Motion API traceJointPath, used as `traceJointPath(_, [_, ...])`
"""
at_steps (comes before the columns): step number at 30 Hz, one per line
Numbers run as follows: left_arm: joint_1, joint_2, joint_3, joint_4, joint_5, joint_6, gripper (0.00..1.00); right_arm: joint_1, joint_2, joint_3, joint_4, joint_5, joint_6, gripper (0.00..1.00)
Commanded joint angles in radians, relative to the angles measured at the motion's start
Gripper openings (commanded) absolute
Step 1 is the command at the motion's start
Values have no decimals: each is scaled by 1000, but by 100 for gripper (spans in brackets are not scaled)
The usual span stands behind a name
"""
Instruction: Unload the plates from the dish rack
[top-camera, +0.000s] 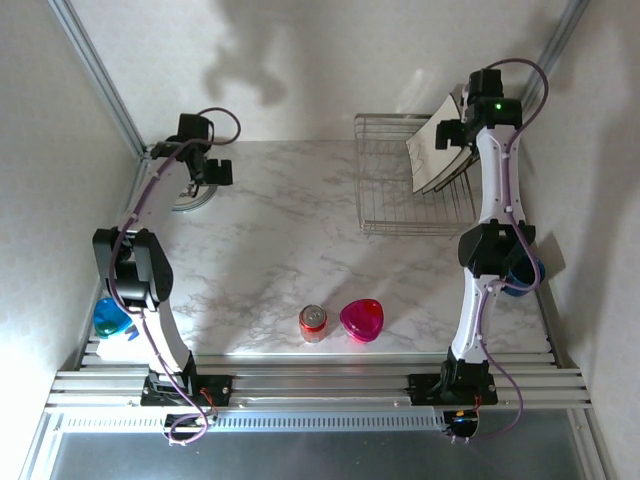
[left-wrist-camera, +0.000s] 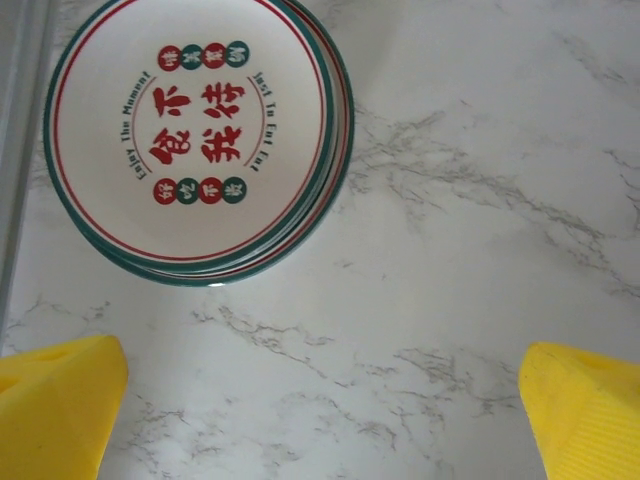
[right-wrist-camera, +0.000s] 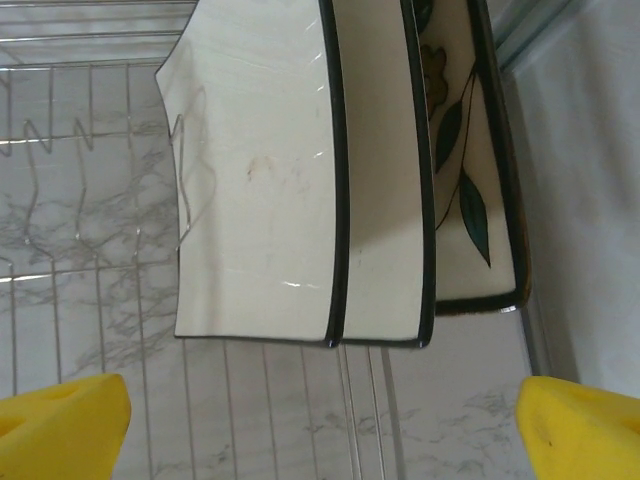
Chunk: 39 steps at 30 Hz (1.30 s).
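A stack of round white plates (left-wrist-camera: 195, 140) with red and green lettering and green rims lies flat on the marble table at the far left (top-camera: 188, 198). My left gripper (top-camera: 207, 172) hovers just near of the stack, open, its yellow fingers (left-wrist-camera: 55, 410) wide apart over bare marble. Three square cream plates (right-wrist-camera: 260, 180) with dark rims stand on edge at the right end of the wire dish rack (top-camera: 390, 200); the rightmost shows a leaf pattern (right-wrist-camera: 465, 150). My right gripper (top-camera: 452, 132) is above these square plates (top-camera: 438, 150), open, with nothing between its fingers (right-wrist-camera: 585, 425).
A red can (top-camera: 313, 323) and a pink heart-shaped dish (top-camera: 361, 319) sit at the near middle of the table. A blue object (top-camera: 110, 318) lies at the near left edge, another (top-camera: 522, 275) behind the right arm. Walls close in on both sides.
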Motion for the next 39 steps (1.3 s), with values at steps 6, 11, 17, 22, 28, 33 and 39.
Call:
traceJointPath(6, [-15,36,46,-47,10,28,100,6,68,56,78,-24,-24,97])
traceJointPath(11, [-15,47,46,-36,16,29,100,8,67,56,92,-49,-27,97])
traceJointPath(17, [-15,67,45,-25,25,32,99,20,86,54,105,-72,-24,94])
traceJointPath(22, [-15,69,46,-24,25,32,100,43,83,54,116,-39,-28,94])
traceJointPath(28, [-16,60,38,-18,21,35,100,50,78,53,123,-17,-26,95])
traceJointPath(33, [-15,57,38,-19,22,37,100,49,105,51,116,5,-3,96])
traceJointPath(39, [-15,54,35,-19,16,39,100,46,107,34,144,54,28,96])
